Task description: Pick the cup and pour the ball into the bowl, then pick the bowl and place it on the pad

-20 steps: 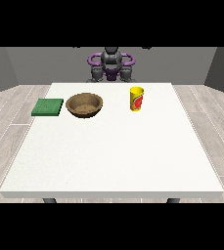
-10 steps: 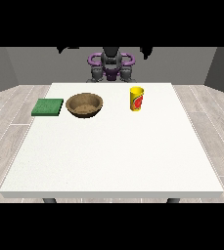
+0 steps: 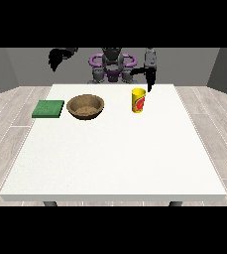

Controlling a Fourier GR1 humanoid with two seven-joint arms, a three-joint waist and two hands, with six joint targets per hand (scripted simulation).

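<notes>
A yellow cup with a red mark point(image 3: 139, 100) stands on the white desk point(image 3: 115, 154), right of the brown wooden bowl point(image 3: 85, 106) and flat green pad point(image 3: 48, 108). The hand at the view's right point(image 3: 149, 82) hangs just above the cup, fingers straight down. The hand at the view's left point(image 3: 57, 56) is raised, fingers relaxed.

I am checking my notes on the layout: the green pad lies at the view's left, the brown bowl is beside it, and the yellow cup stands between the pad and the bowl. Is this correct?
Not quite. In the front view the yellow cup stands at the view's right of the brown bowl, not between it and the green pad. The pad is at the view's left, with the bowl beside it.
</notes>
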